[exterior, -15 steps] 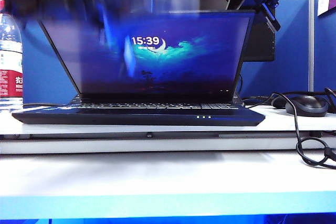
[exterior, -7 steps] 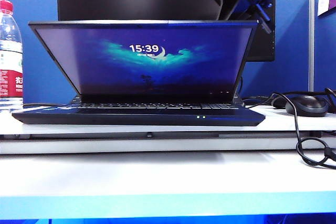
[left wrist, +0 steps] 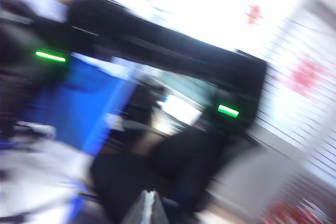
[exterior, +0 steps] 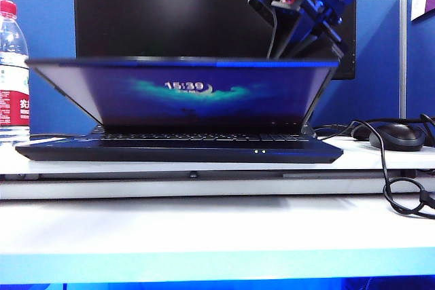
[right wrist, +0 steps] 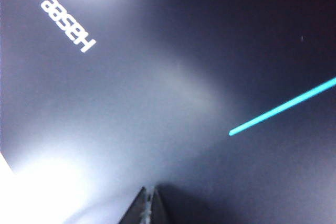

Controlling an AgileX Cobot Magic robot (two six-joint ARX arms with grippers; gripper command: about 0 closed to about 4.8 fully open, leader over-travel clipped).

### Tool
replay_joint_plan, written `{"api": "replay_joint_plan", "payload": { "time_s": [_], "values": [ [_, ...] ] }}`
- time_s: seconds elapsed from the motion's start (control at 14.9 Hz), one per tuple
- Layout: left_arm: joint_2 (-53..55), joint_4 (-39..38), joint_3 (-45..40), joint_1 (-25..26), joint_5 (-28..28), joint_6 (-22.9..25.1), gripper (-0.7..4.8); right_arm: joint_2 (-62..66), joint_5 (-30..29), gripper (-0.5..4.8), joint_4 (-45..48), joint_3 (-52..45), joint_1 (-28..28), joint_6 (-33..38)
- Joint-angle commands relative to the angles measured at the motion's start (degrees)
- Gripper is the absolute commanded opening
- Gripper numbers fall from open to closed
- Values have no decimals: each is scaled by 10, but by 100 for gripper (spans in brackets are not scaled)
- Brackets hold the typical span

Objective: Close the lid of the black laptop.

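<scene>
Now pressing down on the back of the thin wide black screen panel lid [exterior: 197,93] of the slim black laptop [exterior: 180,149], with the right gripper [right wrist: 148,205] against the matte outer cover by the white Hasee logo [right wrist: 68,23] and its fingers closed together. Lid leaning well forward over the keyboard, roughly half shut, lit wallpaper facing down. Left gripper [left wrist: 148,208] also appearing closed, fingertips together, away from the laptop amid heavy blur; exact place impossible to judge.

Risking, likely: fingertips sliding off the smooth cover near the lid's upper right corner, letting the panel stall part-open; pushing off-centre and twisting the hinge; dropping the lid hard onto the base.

Standing behind the laptop: large black desktop monitor [exterior: 170,8], close to the arm's path. Left of the laptop: clear plastic water bottle [exterior: 12,66]. Right of the laptop: black mouse [exterior: 397,136] with looping cable [exterior: 394,188], clear of the closing lid.
</scene>
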Motion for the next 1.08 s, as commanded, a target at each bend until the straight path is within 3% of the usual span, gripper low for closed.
{"api": "replay_joint_plan", "payload": {
  "time_s": [0.07, 0.2, 0.27, 0.47, 0.67, 1.08],
  "values": [
    [-1, -134, 2, 39, -152, 82, -5, -2, 2, -1, 13, 0, 1, 7],
    [-1, -280, 2, 52, -305, 174, -5, -2, 1, -1, 15, 0, 2, 8],
    [-1, -326, 2, 52, -364, 195, -5, -2, 1, -1, 18, 0, 2, 9],
    [-1, -360, 2, 52, -452, 214, -5, -2, 1, -1, 26, 0, 2, 17],
    [-1, -389, 2, 53, -495, 227, -5, -2, 1, -1, 26, 0, 2, 17],
    [0, -432, 1, 53, -513, 239, -5, -2, 1, -1, 25, 0, 2, 17]
  ]
}}
